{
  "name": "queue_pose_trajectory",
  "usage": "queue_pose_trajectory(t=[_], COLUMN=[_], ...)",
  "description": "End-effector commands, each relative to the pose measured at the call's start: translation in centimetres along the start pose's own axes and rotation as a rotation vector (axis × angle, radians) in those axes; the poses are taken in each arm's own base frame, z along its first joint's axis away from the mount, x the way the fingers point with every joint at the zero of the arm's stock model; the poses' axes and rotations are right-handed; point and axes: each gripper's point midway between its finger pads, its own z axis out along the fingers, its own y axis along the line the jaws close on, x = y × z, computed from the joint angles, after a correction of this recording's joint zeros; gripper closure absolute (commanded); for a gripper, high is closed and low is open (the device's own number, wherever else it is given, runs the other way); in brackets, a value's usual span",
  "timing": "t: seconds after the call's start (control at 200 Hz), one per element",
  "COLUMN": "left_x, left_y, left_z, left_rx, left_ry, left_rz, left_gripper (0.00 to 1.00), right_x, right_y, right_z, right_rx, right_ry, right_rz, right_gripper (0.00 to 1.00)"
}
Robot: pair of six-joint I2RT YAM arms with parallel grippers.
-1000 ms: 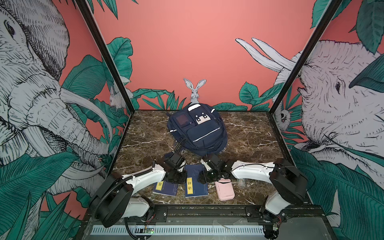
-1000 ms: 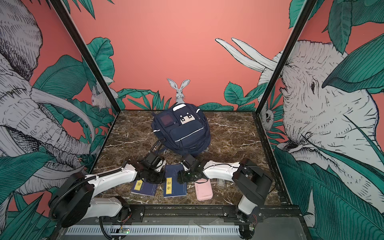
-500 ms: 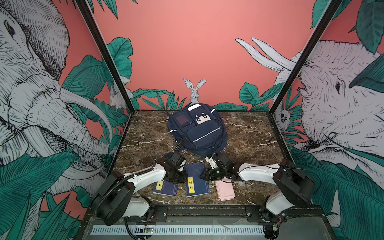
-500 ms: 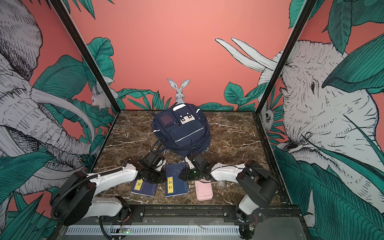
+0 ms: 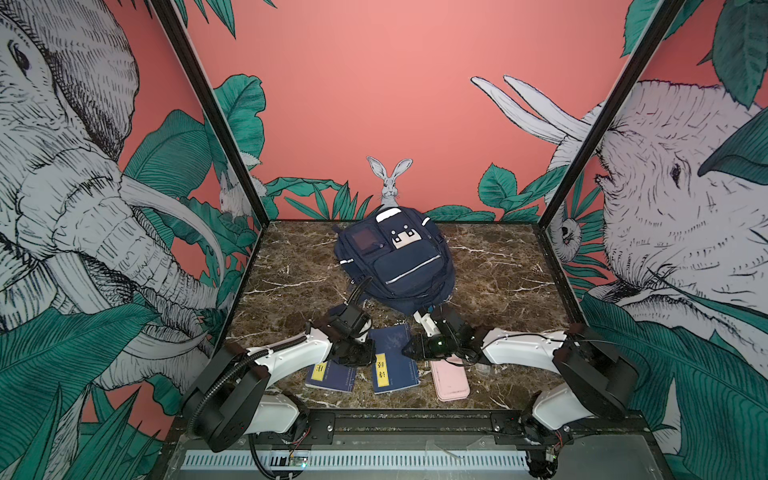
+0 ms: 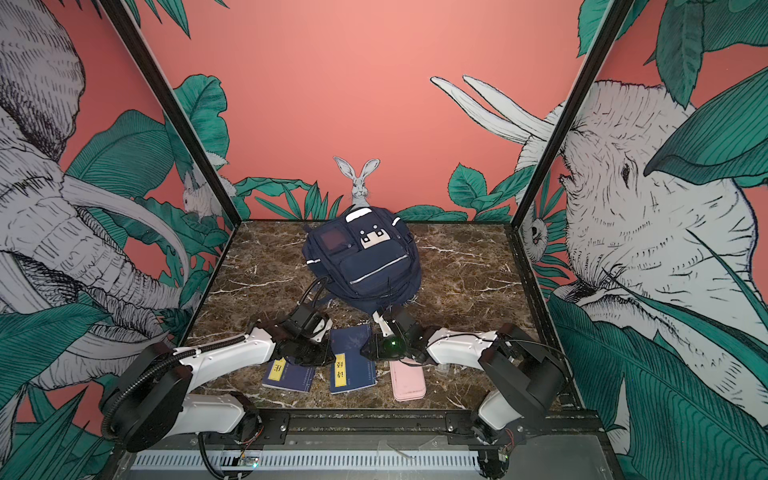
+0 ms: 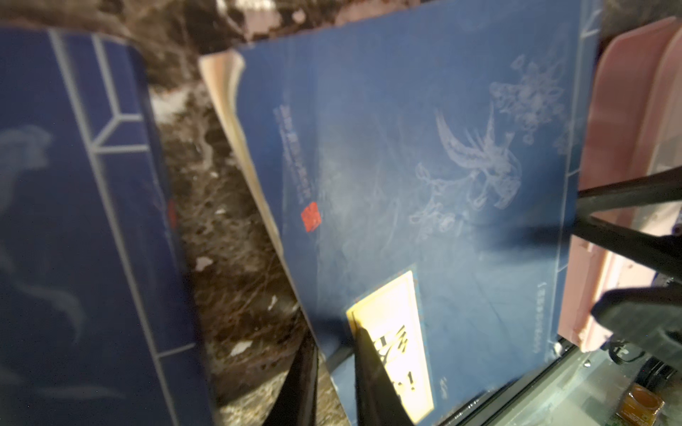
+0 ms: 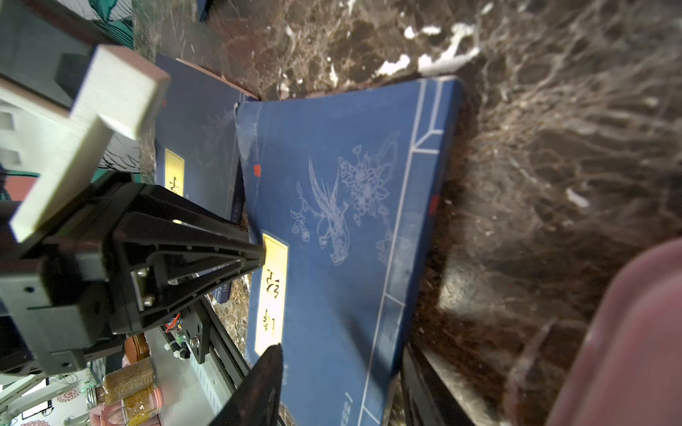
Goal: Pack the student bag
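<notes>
The student bag [image 5: 395, 262] [image 6: 365, 262], navy with white patches and a grey stripe, lies at the back middle of the table, apart from both grippers. In front of it lies a navy book with a yellow label [image 5: 395, 357] [image 6: 353, 361] [image 7: 424, 184] [image 8: 350, 221]. My left gripper [image 5: 371, 354] [image 6: 328, 357] [image 7: 337, 376] is shut on this book's left edge by the label, and that edge is raised. My right gripper [image 5: 409, 349] [image 6: 368, 351] [image 8: 341, 380] stands open astride the book's right edge, one finger over the cover.
A second navy book [image 5: 332, 374] [image 6: 291, 374] [image 7: 55, 221] lies left of the first, under my left arm. A pink case [image 5: 451, 380] [image 6: 409, 382] [image 7: 620, 110] lies to the right, below my right wrist. The black frame rail [image 5: 415, 419] borders the table's front.
My right gripper has shifted a little at the middle book's right edge and its jaws have narrowed. The left gripper has stayed at the book's left edge.
</notes>
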Motion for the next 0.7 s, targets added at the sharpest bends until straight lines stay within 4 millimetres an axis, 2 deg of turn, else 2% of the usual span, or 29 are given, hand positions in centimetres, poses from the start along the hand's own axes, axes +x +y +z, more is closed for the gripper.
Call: queue_pose_trajectory(t=[0.0, 0.18, 0.375, 0.695], left_x=[0.2, 0.3, 0.2, -0.3], left_y=[-0.2, -0.3, -0.4, -0.6], left_z=[1.1, 1.2, 1.4, 1.0], left_rx=[0.037, 0.052, 0.058, 0.045], left_ry=[-0.008, -0.011, -0.010, -0.018], left_rz=[0.017, 0.017, 0.016, 0.034], left_gripper=[0.79, 0.78, 0.77, 0.76], right_x=[-1.5, -1.6, -1.5, -1.9], right_y=[7.2, 7.3, 7.2, 5.2], right_z=[-1.6, -2.0, -1.4, -0.9], right_rx=[-0.276, -0.278, -0.279, -0.214], right_ry=[-0.059, -0.076, -0.053, -0.040], right_rz=[-0.139, -0.146, -0.142, -0.106], right_gripper=[0.51, 0.54, 0.58, 0.68])
